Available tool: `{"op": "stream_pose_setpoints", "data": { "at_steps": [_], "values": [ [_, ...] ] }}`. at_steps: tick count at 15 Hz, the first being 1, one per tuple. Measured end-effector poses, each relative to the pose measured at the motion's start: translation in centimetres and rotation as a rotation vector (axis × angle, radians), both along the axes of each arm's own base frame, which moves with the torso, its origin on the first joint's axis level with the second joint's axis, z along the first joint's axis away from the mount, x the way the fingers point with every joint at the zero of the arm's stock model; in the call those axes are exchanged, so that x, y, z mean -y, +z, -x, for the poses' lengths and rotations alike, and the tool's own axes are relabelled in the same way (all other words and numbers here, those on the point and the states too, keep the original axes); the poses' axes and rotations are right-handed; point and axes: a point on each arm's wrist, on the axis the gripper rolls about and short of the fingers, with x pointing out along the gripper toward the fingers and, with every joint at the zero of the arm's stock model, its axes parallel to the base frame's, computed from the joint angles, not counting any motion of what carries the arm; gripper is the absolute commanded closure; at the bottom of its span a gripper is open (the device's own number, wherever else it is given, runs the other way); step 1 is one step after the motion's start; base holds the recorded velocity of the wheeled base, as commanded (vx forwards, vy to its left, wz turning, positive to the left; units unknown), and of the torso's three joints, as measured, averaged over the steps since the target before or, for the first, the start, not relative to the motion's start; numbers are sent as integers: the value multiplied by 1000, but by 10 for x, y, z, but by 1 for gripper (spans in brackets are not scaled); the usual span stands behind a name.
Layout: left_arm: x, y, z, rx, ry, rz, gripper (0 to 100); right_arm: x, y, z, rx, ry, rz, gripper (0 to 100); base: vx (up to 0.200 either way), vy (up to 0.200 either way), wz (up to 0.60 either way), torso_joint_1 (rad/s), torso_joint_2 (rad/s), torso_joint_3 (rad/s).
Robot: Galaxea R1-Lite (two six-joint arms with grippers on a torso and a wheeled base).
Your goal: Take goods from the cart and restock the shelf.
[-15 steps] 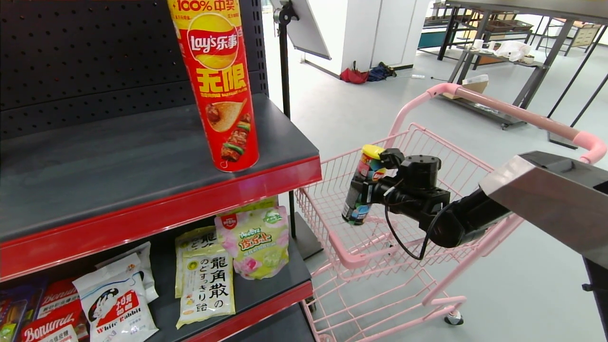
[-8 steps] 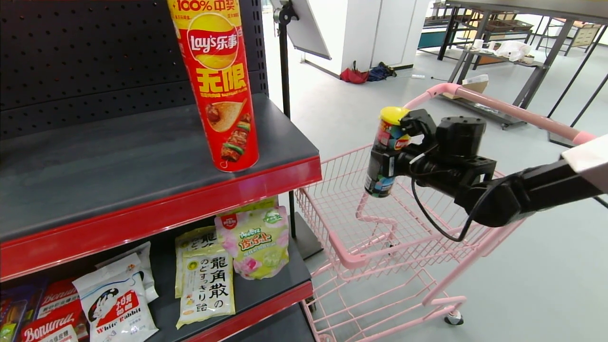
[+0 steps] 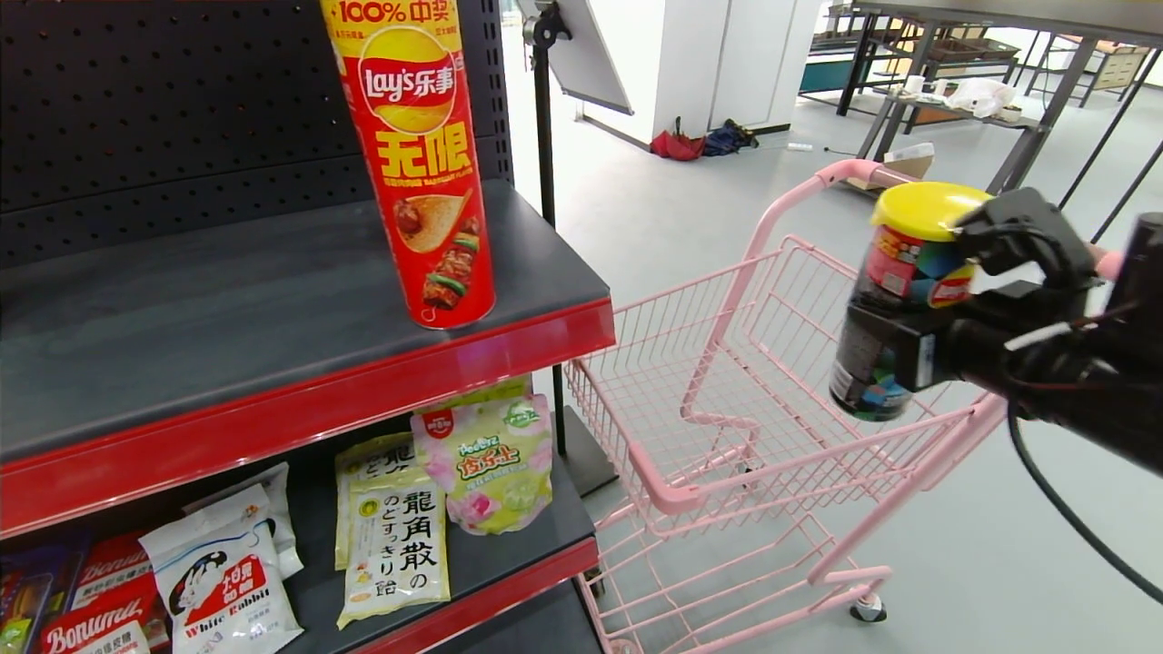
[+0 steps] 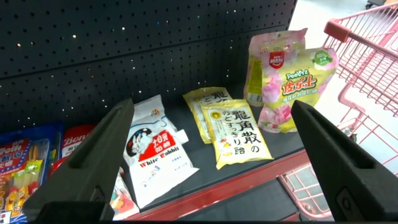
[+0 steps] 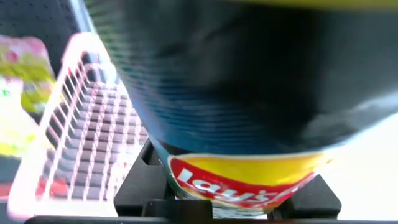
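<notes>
My right gripper (image 3: 940, 309) is shut on a short dark chip can (image 3: 895, 300) with a yellow lid, held upright above the right side of the pink cart (image 3: 727, 409). The same can (image 5: 249, 106) sits close up in the right wrist view, with the cart's wire basket (image 5: 81, 137) behind it. A tall red chip can (image 3: 413, 154) stands on the dark upper shelf (image 3: 227, 300) near its front edge. My left gripper (image 4: 211, 162) is open in front of the lower shelf (image 4: 249, 180), with nothing between its fingers (image 4: 93, 162).
Snack bags lie on the lower shelf: a white one (image 4: 152, 149), yellow ones (image 4: 233, 130) and a pink-green one (image 4: 292, 87). A black pole (image 3: 545, 182) stands between shelf and cart. Grey floor and metal tables (image 3: 954, 100) lie behind.
My right arm has lifted the short can up out of the cart basket and carried it up and to the right, closer to the head camera.
</notes>
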Motion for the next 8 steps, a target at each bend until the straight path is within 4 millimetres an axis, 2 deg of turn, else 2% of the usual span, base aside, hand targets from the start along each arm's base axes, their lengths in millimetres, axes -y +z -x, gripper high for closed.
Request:
{"op": "stream_pose_setpoints", "data": {
  "at_steps": [3, 5, 8],
  "values": [
    [0, 0, 0, 0, 0, 0, 0, 26, -2, 53, -15, -88, 12, 100, 0, 0, 0, 0, 0, 0],
    [0, 0, 0, 0, 0, 0, 0, 48, -6, 91, -146, -178, 28, 100, 0, 0, 0, 0, 0, 0],
    [0, 0, 0, 0, -1, 0, 0, 68, -2, 139, -181, -312, -93, 100, 0, 0, 0, 0, 0, 0]
  ]
}}
